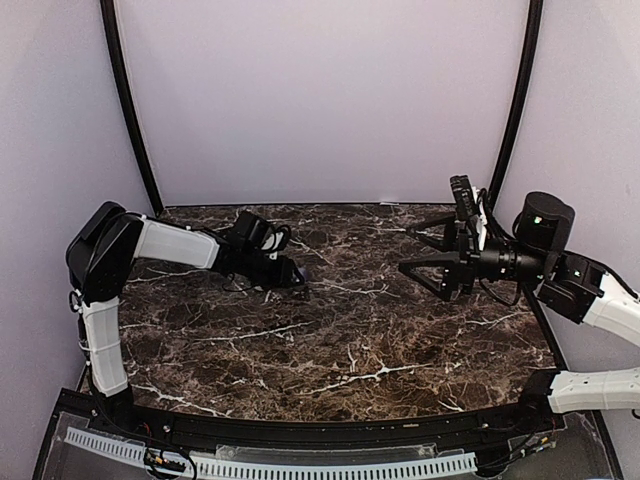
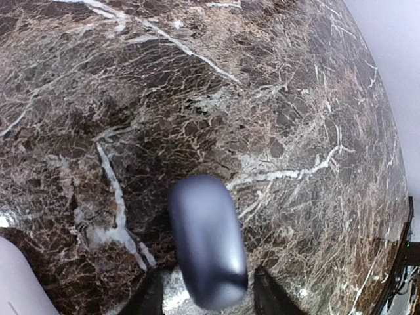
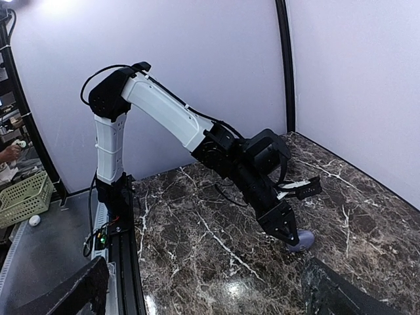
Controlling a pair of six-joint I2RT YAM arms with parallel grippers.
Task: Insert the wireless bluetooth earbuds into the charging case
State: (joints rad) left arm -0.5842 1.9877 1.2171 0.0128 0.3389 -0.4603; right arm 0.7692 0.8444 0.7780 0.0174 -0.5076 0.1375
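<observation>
The charging case (image 2: 207, 243) is a glossy lavender grey-blue pebble. It is closed and lies on the dark marble table (image 1: 330, 340). It also shows in the right wrist view (image 3: 303, 241) and as a bluish spot in the top view (image 1: 303, 288). My left gripper (image 2: 210, 298) is low over the case with a finger on each side and a small gap at both, so it is open. It also shows in the top view (image 1: 290, 276). My right gripper (image 1: 408, 248) is wide open and empty, raised at the right and pointing left. No earbuds are in view.
Pale walls and black corner posts enclose the table on three sides. In the right wrist view, a green basket (image 3: 23, 197) and a small white ball (image 3: 34, 220) lie off the table, beyond the left arm's base (image 3: 115, 197).
</observation>
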